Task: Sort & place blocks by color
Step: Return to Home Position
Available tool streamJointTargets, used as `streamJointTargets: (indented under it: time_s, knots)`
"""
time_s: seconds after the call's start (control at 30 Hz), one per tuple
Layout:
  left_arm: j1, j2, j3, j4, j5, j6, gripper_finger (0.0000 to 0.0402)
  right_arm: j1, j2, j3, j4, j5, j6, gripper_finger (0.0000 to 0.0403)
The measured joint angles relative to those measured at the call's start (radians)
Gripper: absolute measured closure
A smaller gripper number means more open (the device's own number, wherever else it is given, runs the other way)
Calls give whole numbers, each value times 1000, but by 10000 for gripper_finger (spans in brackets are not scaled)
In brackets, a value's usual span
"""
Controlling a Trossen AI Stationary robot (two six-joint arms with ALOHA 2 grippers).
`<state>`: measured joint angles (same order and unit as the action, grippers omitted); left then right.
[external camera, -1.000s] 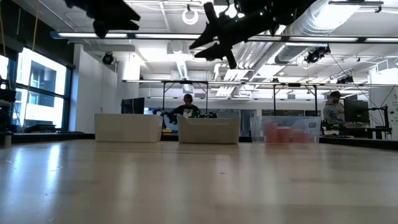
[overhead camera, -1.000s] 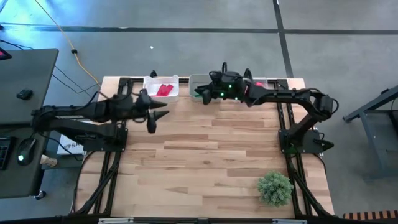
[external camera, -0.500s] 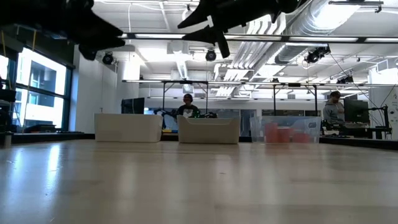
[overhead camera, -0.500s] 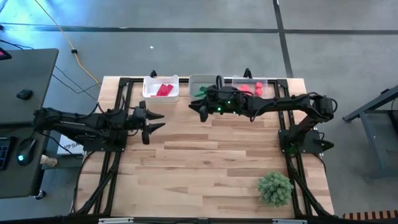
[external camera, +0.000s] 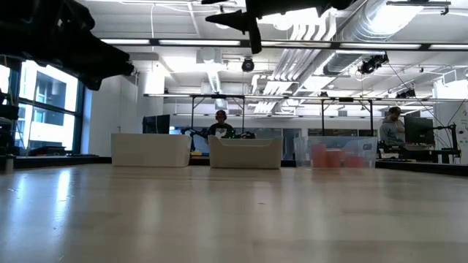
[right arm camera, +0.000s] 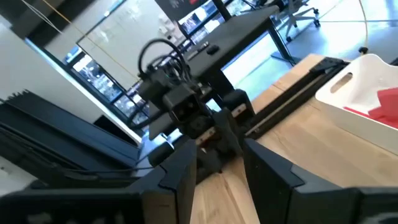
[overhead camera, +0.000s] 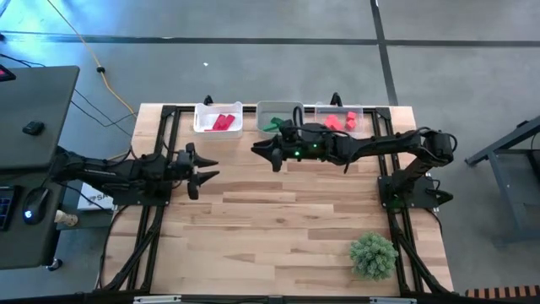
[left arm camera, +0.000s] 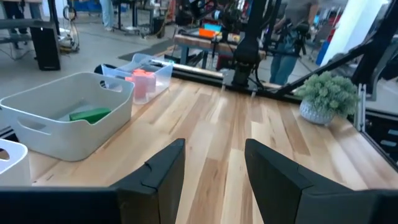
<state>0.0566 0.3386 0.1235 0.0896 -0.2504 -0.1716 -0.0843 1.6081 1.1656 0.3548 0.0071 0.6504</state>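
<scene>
Three bins stand in a row along the table's far edge, and the blocks lie inside them. The white bin [overhead camera: 219, 118] holds red blocks [overhead camera: 222, 122]. The grey bin [left arm camera: 62, 115] has a green block [left arm camera: 89, 114] on its floor. The clear bin [left arm camera: 144, 71] holds orange-red blocks [overhead camera: 340, 121]. My left gripper [overhead camera: 205, 169] hangs open over the table's left part, pointing right, nothing between its fingers [left arm camera: 165, 171]. My right gripper [overhead camera: 260, 152] is open and bare too, high above the table just near of the grey bin, pointing left.
A bushy green plant [overhead camera: 373, 255] stands at the table's near right corner. The wide wooden table top [overhead camera: 278, 219] stretches between the arms and the near edge. People sit at desks in the room beyond the far edge.
My left gripper has moved toward the table's near edge and sunk lower, its fingers still apart. My right gripper has swung away from over the grey bin toward the near edge and a little left, staying high and level. No block has moved.
</scene>
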Motion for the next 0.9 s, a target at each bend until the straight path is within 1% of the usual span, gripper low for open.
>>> streamJointTargets:
  time_s: [0.17, 0.27, 0.33, 0.43, 0.53, 0.6, 0.7, 0.83, 0.9]
  knots:
    - [0, -91, -47, -16, 10, -1, 245, 1, 0, 0, 44, 0, 7, 281]
    - [0, -137, -69, -19, 11, 3, 245, -1, 0, 0, 81, -6, 61, 281]
    - [0, -165, -83, -25, 11, 7, 245, -9, -5, 0, 75, -28, 117, 281]
    - [0, -199, -105, -32, 12, 0, 245, -25, -21, 0, 76, -117, 132, 281]
    - [0, -216, -113, -45, 21, -17, 245, -34, -54, 0, 83, -185, 99, 281]
    - [0, -221, -113, -42, 31, -19, 245, -31, -87, 0, 82, -192, 52, 281]
    - [0, -221, -113, -48, 34, -17, 245, -18, -158, 0, 70, -201, -61, 281]
    - [0, -220, -113, -48, 38, 25, 245, 1, -271, 0, -28, -199, -193, 281]
    - [0, -220, -113, -48, 38, 41, 245, 13, -335, 0, -113, -174, -236, 281]
